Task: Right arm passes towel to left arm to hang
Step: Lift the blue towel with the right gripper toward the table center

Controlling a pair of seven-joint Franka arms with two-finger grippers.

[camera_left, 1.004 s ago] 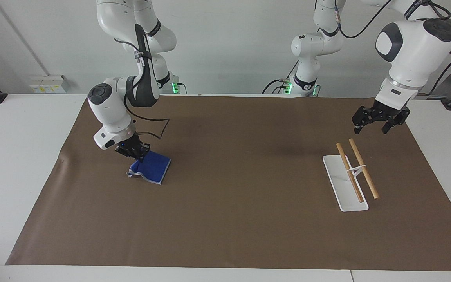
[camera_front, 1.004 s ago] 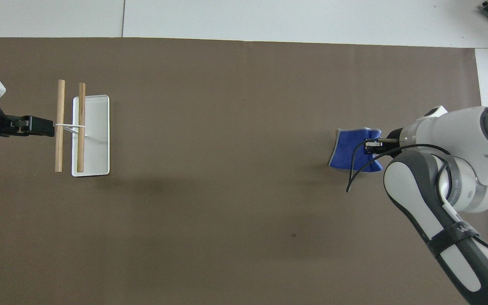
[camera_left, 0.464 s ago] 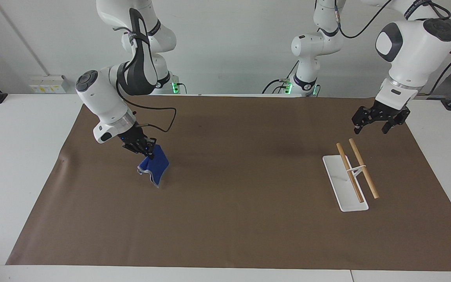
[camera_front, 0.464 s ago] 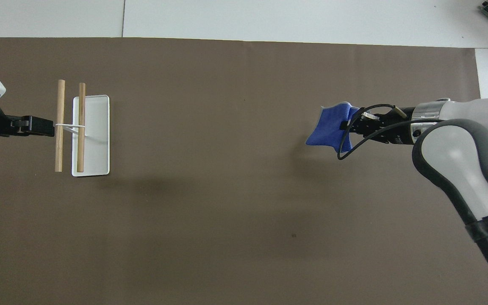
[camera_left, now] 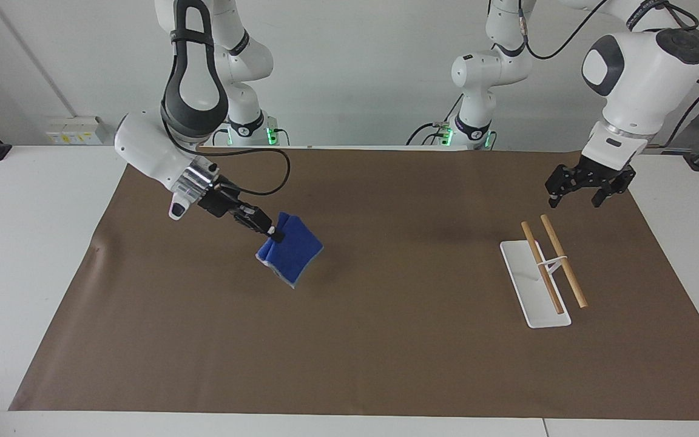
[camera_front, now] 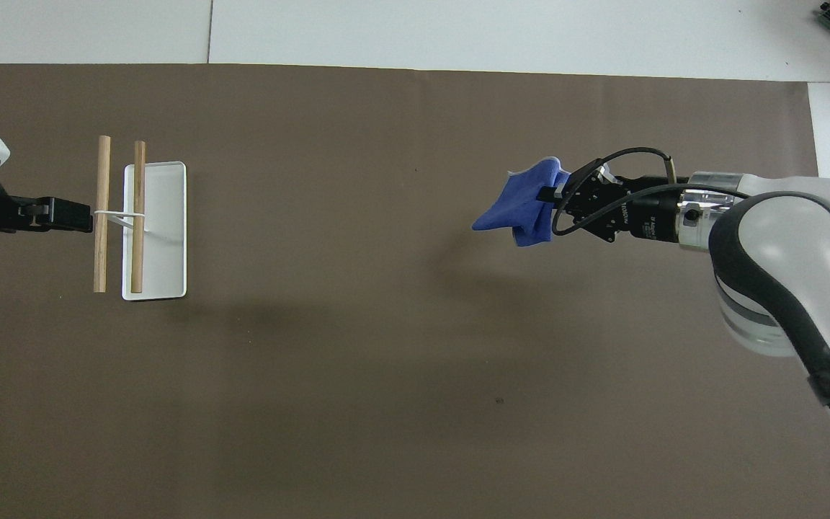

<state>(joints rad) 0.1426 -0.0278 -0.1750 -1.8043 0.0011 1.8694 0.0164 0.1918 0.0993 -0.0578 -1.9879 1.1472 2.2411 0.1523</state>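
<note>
Facing view: rack [camera_left: 543, 267] beside waiting left end effector [camera_left: 581, 195]

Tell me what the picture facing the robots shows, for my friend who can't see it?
The right gripper holds a blue towel up in the air above a brown mat. The left gripper waits, open, above a white rack with two wooden bars.

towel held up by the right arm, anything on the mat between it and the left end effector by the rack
Nothing visible. The towel hangs from the right end effector above bare brown mat. The left end effector waits, open, over the mat beside the wooden rack, which is the only other thing there.
</note>
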